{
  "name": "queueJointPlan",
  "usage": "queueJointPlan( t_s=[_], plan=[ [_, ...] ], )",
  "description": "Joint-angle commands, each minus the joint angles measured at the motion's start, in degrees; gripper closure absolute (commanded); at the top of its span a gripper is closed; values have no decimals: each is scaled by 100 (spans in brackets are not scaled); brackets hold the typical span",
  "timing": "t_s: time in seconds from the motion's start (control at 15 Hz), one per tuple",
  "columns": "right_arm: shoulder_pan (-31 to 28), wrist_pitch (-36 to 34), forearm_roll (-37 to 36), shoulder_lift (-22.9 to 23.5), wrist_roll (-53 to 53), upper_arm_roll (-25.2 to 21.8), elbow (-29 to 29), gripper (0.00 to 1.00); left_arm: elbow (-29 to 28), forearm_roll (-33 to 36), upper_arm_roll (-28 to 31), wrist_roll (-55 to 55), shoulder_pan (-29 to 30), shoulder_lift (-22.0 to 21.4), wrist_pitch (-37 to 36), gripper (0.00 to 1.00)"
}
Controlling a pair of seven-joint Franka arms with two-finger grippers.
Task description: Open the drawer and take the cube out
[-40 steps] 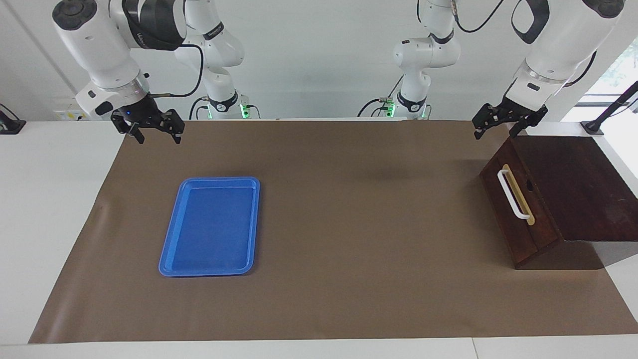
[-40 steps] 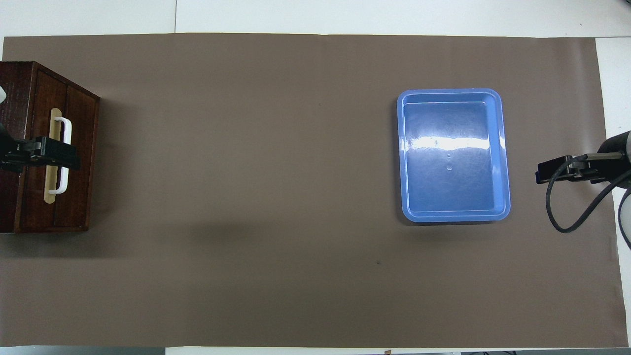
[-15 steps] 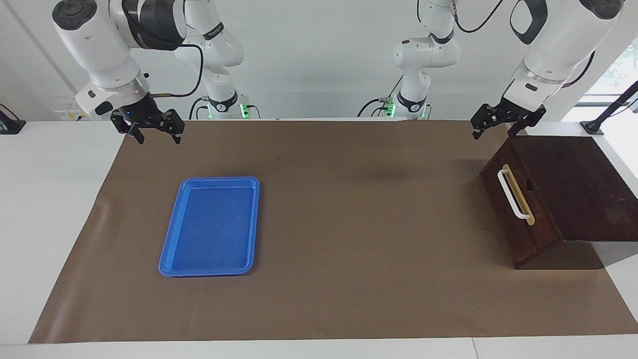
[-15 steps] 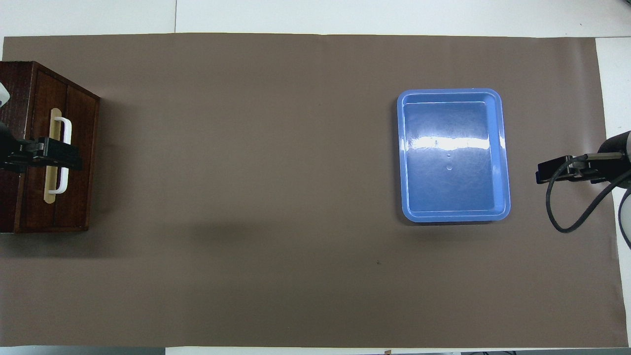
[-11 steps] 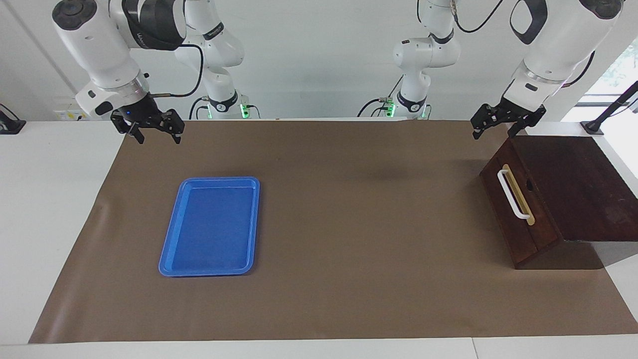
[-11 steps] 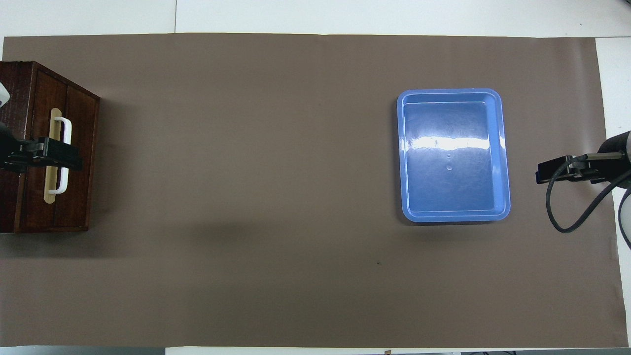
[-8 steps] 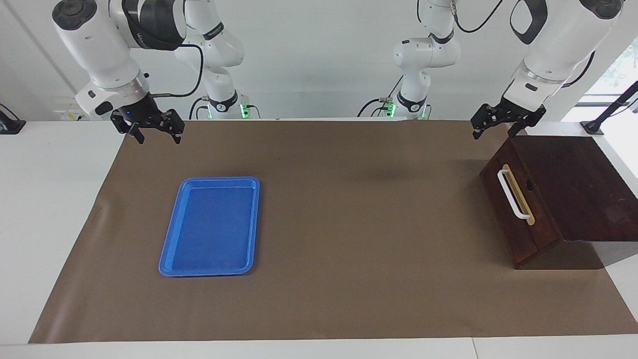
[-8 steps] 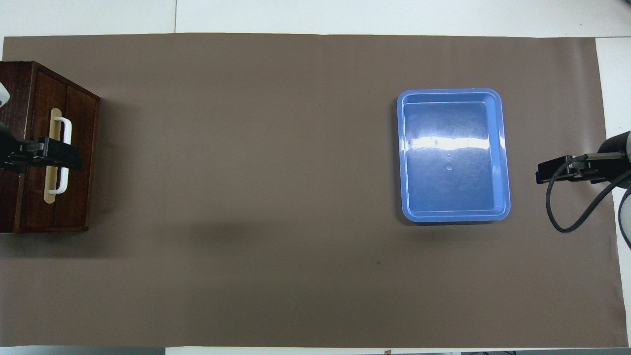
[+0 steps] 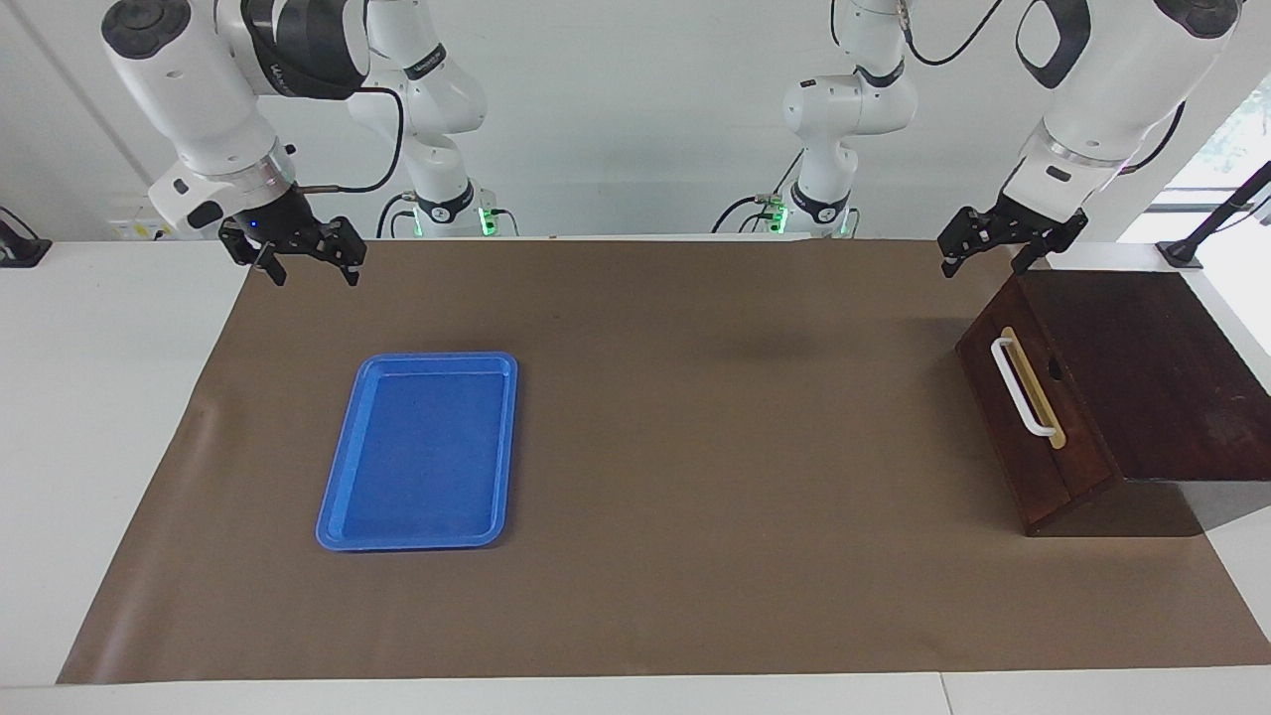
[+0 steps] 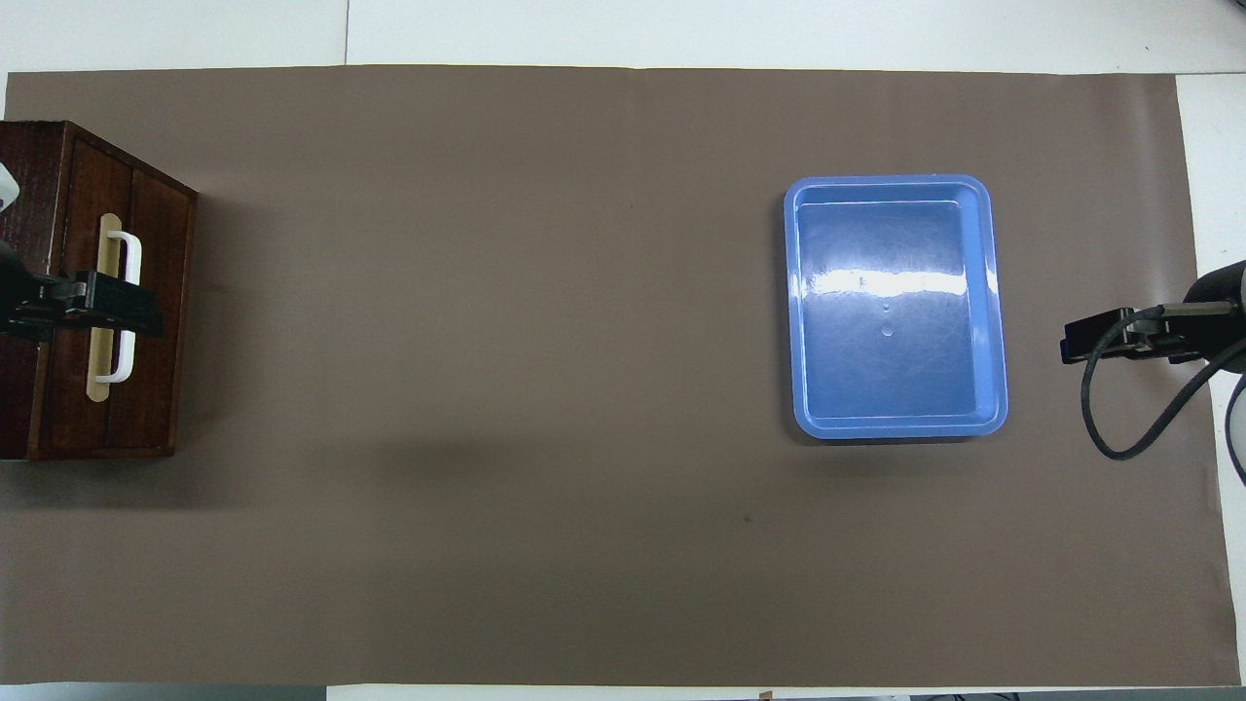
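Wood drawer (image 9: 1028, 417): shut, at my left arm's end of the bench; cube unseen, presumably inside.
Left tool (image 9: 989, 256): spread wide, empty, above the box's front; I'd drop to the white handle (image 9: 1021, 387), pull straight.
Right tool (image 9: 303, 263): open, empty, waiting.
Blue tray (image 9: 341, 497): well apart, no obstacle.

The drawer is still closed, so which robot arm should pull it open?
Probably the left. The left gripper hangs open in the air over the dark box, close to the drawer and its white handle. The right gripper waits open at the other end, near the blue tray.
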Motion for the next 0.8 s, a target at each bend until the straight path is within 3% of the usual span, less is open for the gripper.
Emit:
queueJointPlan(
  t_s=[0.0,0.4,0.53,0.73],
  plan=[
    [-37,-25,-96,-107,-85,8,-77,0,-73,54,-12,-47,18,-72,-25,0],
    [-37,-25,-96,-107,-85,8,-77,0,-82,54,-29,-134,-53,-143,-236,0],
    [-37,-25,-96,-107,-85,8,-77,0,-300,246,-47,-109,-61,-151,402,0],
    [-37,-25,-96,-107,-77,8,-77,0,-810,1265,-65,-109,-272,-99,1150,0]
  ],
)
